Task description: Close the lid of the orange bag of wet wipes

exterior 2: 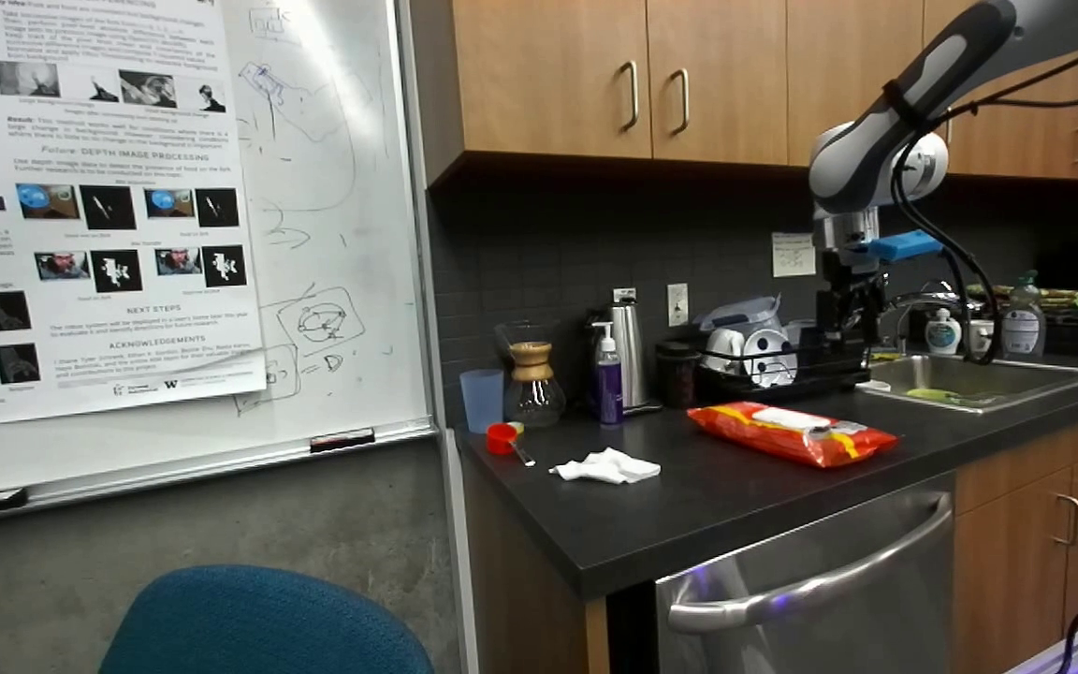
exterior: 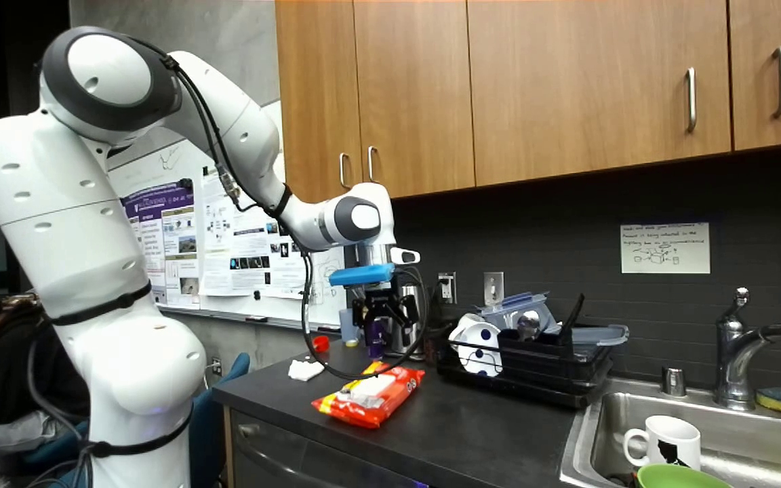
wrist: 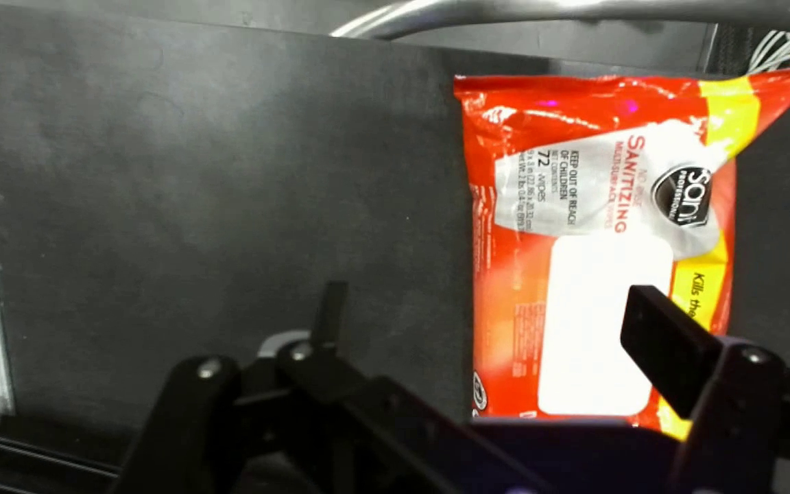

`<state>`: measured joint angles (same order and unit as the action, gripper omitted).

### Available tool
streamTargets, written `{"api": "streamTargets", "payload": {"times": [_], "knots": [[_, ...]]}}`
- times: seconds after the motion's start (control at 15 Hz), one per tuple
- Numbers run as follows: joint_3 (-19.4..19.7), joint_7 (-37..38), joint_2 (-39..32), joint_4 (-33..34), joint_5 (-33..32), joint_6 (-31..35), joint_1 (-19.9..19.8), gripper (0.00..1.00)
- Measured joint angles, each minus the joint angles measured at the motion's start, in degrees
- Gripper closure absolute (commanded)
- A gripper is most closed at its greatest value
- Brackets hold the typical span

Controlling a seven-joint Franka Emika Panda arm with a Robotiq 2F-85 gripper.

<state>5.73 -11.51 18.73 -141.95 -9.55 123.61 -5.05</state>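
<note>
The orange bag of wet wipes (wrist: 573, 213) lies flat, printed face up, on the dark counter (wrist: 230, 206), below the gripper (wrist: 489, 315) and apart from it. I record the jaws as spread wide and unloaded. In the wrist view the bag sits toward the right-hand side, and one jaw stands across part of the lid (wrist: 590, 329), a white rounded panel on the bag's top face; the bag's lower end there is hidden behind the gripper. The lid looks flat against the bag; whether it is latched I cannot tell. Printed matter, including "SANITIZING" and "72 wipes", is legible in the wrist view alone. I find a wood-collared glass carafe (exterior 2: 534, 402) in an exterior view only; a white mug (exterior: 672, 440) inside the sink (exterior: 584, 440) and a seated person (exterior: 58, 373) are likewise identified in an exterior view only. By count, in both exterior views: one bag, one gripper, one red scoop (exterior 2: 502, 438), one crumpled white sheet (exterior 2: 606, 466), one blue cup (exterior 2: 481, 401), one purple pump bottle (exterior 2: 609, 386), one steel flask (exterior 2: 631, 356) and one black dish rack (exterior: 526, 388), all but the gripper standing or lying on the counter. On the dark wall (exterior: 546, 224) behind, I count two wall plates (exterior: 493, 288).
</note>
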Motion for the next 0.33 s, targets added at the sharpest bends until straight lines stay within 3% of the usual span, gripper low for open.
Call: {"api": "streamTargets", "payload": {"times": [0.33], "knots": [[-0.17, -0.03, 0.96, 1.72, 0.03, -5.59, 0.24, 0.0]]}}
